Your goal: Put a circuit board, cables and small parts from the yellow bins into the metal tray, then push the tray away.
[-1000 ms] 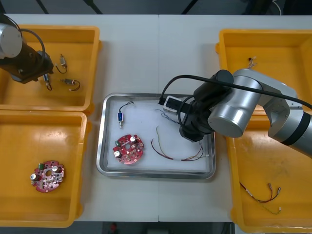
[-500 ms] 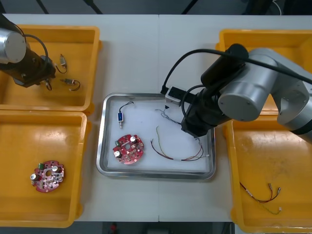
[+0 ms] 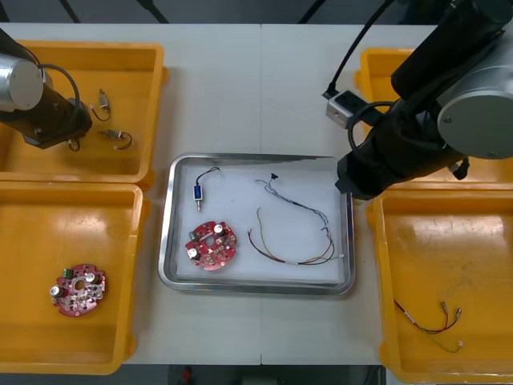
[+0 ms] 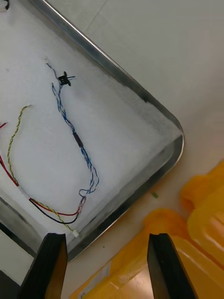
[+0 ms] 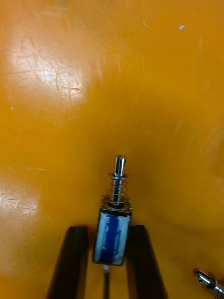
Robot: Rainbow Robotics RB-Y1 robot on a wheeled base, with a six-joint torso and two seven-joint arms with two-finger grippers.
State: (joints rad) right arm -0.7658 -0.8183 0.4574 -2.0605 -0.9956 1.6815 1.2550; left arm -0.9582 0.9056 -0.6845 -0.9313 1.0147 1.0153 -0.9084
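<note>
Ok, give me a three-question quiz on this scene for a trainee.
1. True or false: the right hand is holding a cable.
2. What is the left hand shut on? A) a twisted cable B) a small metal part C) nothing
3. How many circuit boards lie in the metal tray?
Key: 1 false, it is open and empty. 2 B. 3 one.

Left arm (image 3: 36, 116) jaws clamped — right arm (image 3: 473, 120) jaws apart.
</note>
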